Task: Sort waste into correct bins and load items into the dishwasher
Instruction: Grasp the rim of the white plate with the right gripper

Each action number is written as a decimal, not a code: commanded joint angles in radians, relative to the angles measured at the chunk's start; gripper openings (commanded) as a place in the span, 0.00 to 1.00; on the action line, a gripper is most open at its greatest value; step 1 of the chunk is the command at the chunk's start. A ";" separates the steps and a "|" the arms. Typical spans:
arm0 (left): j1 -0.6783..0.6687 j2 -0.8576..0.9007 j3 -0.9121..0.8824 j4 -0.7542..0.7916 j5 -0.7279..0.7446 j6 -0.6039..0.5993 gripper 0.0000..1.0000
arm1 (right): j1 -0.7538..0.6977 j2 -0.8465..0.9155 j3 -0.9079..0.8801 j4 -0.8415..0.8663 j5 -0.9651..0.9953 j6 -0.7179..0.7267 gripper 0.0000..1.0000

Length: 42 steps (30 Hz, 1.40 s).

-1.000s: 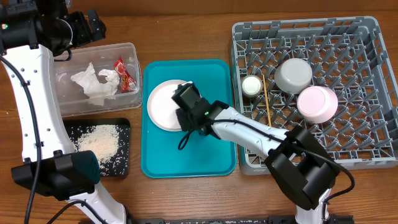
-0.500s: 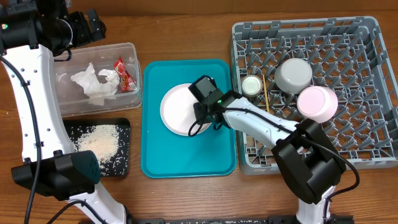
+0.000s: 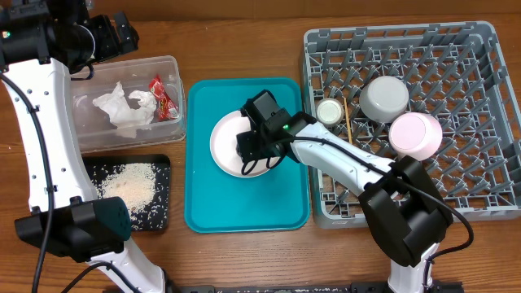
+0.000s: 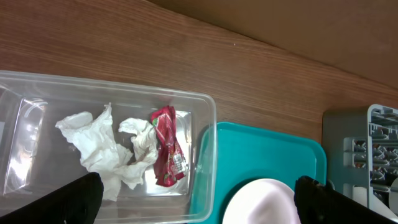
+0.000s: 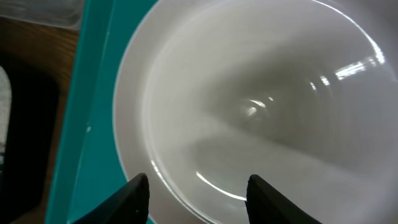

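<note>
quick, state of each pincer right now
left pincer: open, empty
right pincer: open, over the plate

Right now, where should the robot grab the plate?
Probably its thin rim, coming down from above at a slant. The plate lies flat on the teal tray, so only the edge gives the right pincer something to pinch.
</note>
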<state>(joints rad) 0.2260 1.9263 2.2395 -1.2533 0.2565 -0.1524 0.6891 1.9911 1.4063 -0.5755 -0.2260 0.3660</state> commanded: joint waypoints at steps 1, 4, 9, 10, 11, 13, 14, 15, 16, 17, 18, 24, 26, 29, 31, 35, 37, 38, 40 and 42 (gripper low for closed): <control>-0.004 -0.006 0.009 0.001 -0.005 -0.009 1.00 | 0.013 0.001 0.026 0.010 -0.075 -0.018 0.52; -0.004 -0.006 0.009 0.001 -0.005 -0.009 1.00 | 0.038 0.001 0.026 0.016 -0.074 -0.085 0.52; -0.004 -0.006 0.009 0.001 -0.005 -0.009 1.00 | 0.104 0.011 0.018 0.028 -0.016 -0.222 0.52; -0.004 -0.006 0.009 0.001 -0.005 -0.009 1.00 | 0.117 0.016 0.018 0.028 0.003 -0.242 0.52; -0.004 -0.006 0.009 0.001 -0.005 -0.009 1.00 | 0.134 0.023 0.018 0.028 0.032 -0.261 0.51; -0.004 -0.006 0.009 0.001 -0.005 -0.009 1.00 | 0.164 0.038 0.018 0.028 0.102 -0.273 0.52; -0.004 -0.006 0.009 0.001 -0.005 -0.009 1.00 | 0.176 0.046 0.018 0.029 0.132 -0.286 0.52; -0.004 -0.006 0.009 0.001 -0.005 -0.009 1.00 | 0.186 0.051 0.018 0.029 0.151 -0.298 0.52; -0.004 -0.006 0.009 0.001 -0.005 -0.009 1.00 | 0.195 0.061 0.018 0.032 0.182 -0.300 0.52; -0.004 -0.006 0.009 0.001 -0.005 -0.009 1.00 | 0.201 0.066 0.018 0.036 0.207 -0.300 0.52; -0.004 -0.006 0.009 0.001 -0.005 -0.009 1.00 | 0.204 0.077 0.018 0.043 0.230 -0.300 0.51; -0.004 -0.006 0.009 0.001 -0.005 -0.009 1.00 | 0.206 0.098 0.018 0.057 0.256 -0.299 0.51; -0.004 -0.006 0.009 0.001 -0.005 -0.009 1.00 | 0.206 0.098 0.018 0.062 0.256 -0.299 0.51; -0.004 -0.006 0.009 0.001 -0.005 -0.009 1.00 | 0.206 0.098 0.018 0.064 0.255 -0.299 0.42; -0.004 -0.006 0.009 0.001 -0.005 -0.009 1.00 | 0.206 0.098 0.018 0.060 0.255 -0.299 0.38; -0.004 -0.006 0.009 0.001 -0.005 -0.009 1.00 | 0.206 0.098 0.018 0.036 0.255 -0.299 0.32; -0.004 -0.006 0.009 0.001 -0.005 -0.009 1.00 | 0.206 0.098 0.018 0.027 0.255 -0.299 0.32; -0.004 -0.006 0.009 0.001 -0.005 -0.009 1.00 | 0.206 0.098 0.018 0.026 0.255 -0.299 0.32; -0.004 -0.006 0.009 0.001 -0.005 -0.009 1.00 | 0.206 0.098 0.018 0.026 0.250 -0.299 0.32; -0.004 -0.006 0.009 0.001 -0.005 -0.009 1.00 | 0.206 0.098 0.018 0.027 0.247 -0.286 0.30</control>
<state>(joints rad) 0.2260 1.9263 2.2395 -1.2533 0.2565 -0.1524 0.8970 2.0850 1.4101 -0.5434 0.0158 0.0711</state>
